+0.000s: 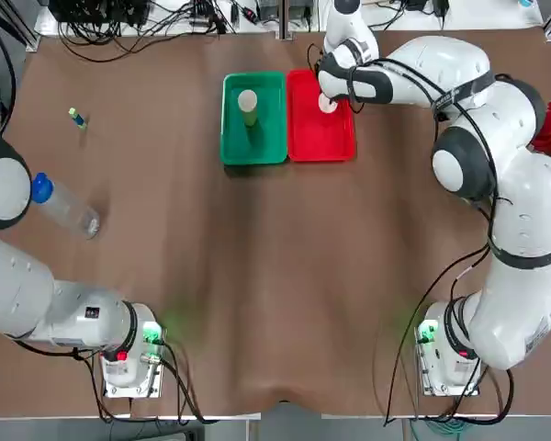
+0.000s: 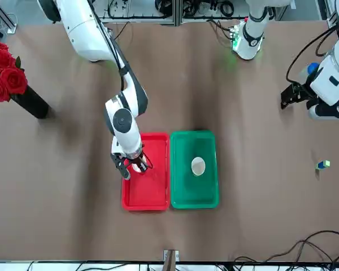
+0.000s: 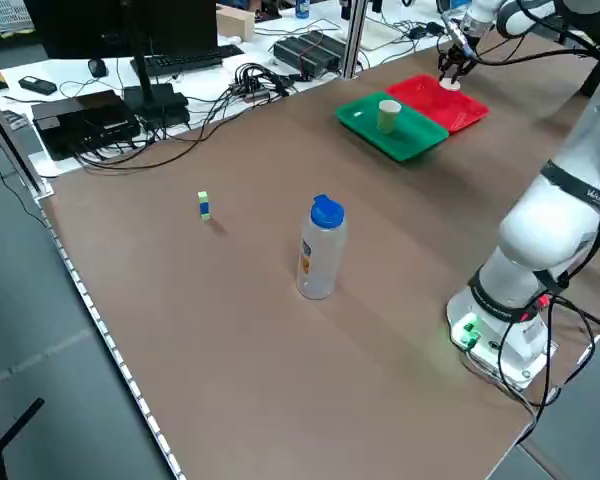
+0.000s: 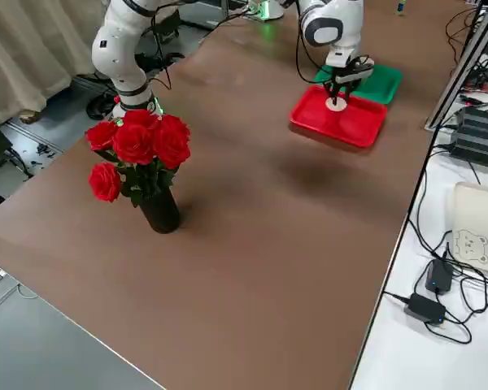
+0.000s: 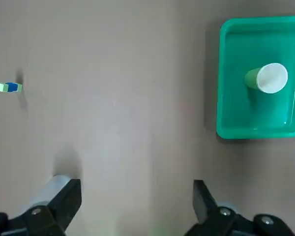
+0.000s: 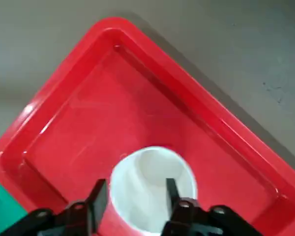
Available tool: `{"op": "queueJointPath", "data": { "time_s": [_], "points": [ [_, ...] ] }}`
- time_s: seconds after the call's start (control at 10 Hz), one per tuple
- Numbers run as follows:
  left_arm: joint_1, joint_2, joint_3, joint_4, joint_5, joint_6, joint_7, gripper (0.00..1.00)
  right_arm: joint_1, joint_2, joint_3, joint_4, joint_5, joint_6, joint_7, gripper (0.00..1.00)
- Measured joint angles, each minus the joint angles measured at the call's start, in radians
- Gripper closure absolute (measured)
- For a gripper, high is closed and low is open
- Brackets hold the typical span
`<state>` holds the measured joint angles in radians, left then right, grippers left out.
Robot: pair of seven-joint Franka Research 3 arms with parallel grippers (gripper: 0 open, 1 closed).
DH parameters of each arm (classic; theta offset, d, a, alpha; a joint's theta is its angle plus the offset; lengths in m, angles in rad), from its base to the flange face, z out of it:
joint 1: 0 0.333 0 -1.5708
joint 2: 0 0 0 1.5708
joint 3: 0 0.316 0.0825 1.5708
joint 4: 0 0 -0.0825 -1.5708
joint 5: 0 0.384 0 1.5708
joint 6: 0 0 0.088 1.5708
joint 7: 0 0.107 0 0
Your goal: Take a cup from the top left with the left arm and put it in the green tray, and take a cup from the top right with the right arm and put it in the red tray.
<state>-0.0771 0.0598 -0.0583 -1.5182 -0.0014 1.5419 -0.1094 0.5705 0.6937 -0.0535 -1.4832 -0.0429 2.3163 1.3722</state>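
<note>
"While my left gripper (image 5: 137, 185) hung wide open over the table (image 5: 137, 98), the yellow-green cup (image 5: 268, 78) lay within the green tray (image 5: 241, 118)."
"Right gripper (image 6: 136, 183)?"
"Fingers apart at the red cup (image 6: 147, 164), inside the red tray (image 6: 93, 118)."

The right arm (image 1: 523, 211) reaches far out across the table, bent at its joints, its wrist angled down. Its gripper (image 6: 137, 204) points downward, the fingers apart. The left arm (image 1: 37, 294) is folded back near its own base, at its own side, its gripper (image 5: 137, 204) facing down with fingers wide open.
</note>
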Motion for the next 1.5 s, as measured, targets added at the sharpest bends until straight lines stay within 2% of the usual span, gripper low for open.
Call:
{"op": "queueJointPath", "data": {
  "time_s": [0.1,0.2,0.5,0.8,1.0,1.2,1.5],
  "points": [
    [0.001,0.000,0.000,0.000,0.000,0.000,0.000,0.00,0.000,-0.001,0.000,0.021,0.000,-0.001,-0.001,0.23],
    [0.001,0.001,0.000,0.000,0.000,0.000,0.000,0.00,0.001,-0.002,0.000,0.053,0.000,-0.028,-0.003,0.20],
    [0.000,0.001,-0.001,0.001,0.000,0.000,-0.004,0.00,-0.030,-0.012,-0.020,0.215,-0.022,-0.271,-0.064,0.19],
    [0.000,0.001,0.000,0.003,0.000,0.000,-0.008,0.00,-0.184,-0.061,-0.034,0.320,-0.028,-0.447,-0.240,0.19],
    [0.000,0.001,-0.001,0.003,0.000,0.000,-0.011,0.00,-0.295,-0.137,-0.044,0.342,-0.032,-0.540,-0.450,0.19],
    [-0.001,0.001,-0.003,0.004,0.000,0.000,-0.017,0.00,-0.424,-0.223,-0.048,0.342,-0.032,-0.616,-0.740,0.19],
    [-0.001,0.001,-0.003,0.007,0.000,0.000,-0.018,0.00,-0.594,-0.313,-0.045,0.308,-0.029,-0.703,-1.153,0.19]
  ]
}}
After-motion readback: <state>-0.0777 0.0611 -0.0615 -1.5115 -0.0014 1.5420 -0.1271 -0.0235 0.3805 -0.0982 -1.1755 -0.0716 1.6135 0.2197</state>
